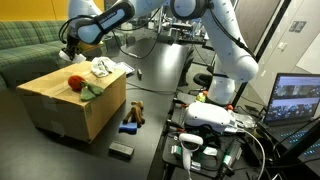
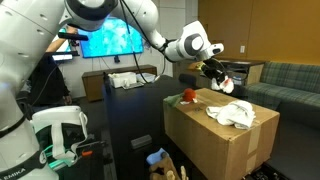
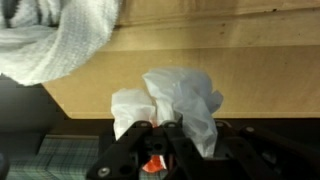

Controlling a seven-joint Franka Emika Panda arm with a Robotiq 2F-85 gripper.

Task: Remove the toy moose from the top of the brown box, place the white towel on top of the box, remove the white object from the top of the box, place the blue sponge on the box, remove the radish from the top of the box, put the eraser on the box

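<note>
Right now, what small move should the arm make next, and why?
Probably carry the white object outward, clear of the box. The end effector is shut on it right at the box's edge, so it only needs to leave the top. The towel and radish lie on the box.

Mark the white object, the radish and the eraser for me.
the white object [image 3: 185, 100]: wrist view, middle of its crumpled body.
the radish [image 1: 75, 83]: an exterior view, its red ball.
the eraser [image 1: 121, 150]: an exterior view, its flat top face.
</note>
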